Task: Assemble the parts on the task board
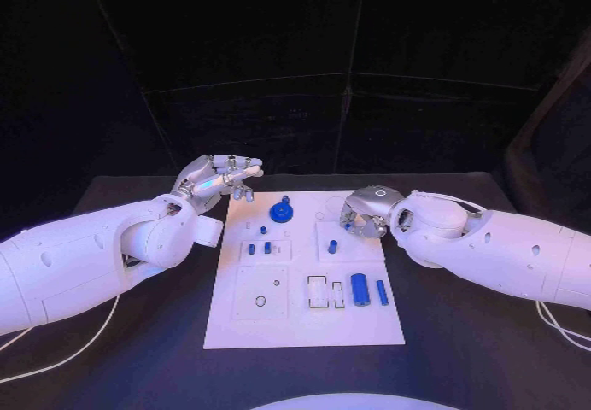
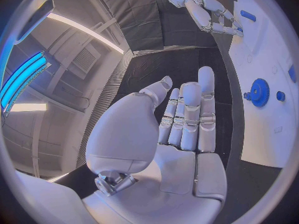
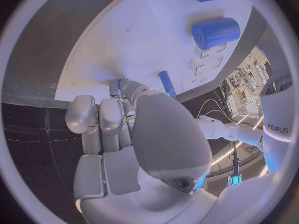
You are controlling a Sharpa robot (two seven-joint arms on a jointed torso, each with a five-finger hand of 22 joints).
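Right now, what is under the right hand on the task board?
The right hand hovers over the far right part of the task board. A small blue peg lies just beside it; what its fingers cover cannot be made out.

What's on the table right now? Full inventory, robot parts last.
task board: one, white, middle of the black table.
gear: one, blue, far end of the board.
large cylinder: one, blue, lying at the board's near right.
slim rod: one, blue, just right of the large cylinder.
small pegs: several, blue, mid-board; exact count unclear.
table: one, black.
left hand: silver, fingers apart, holding nothing, off the board's far left corner.
right hand: silver, fingers down at the board's far right; grip unclear.
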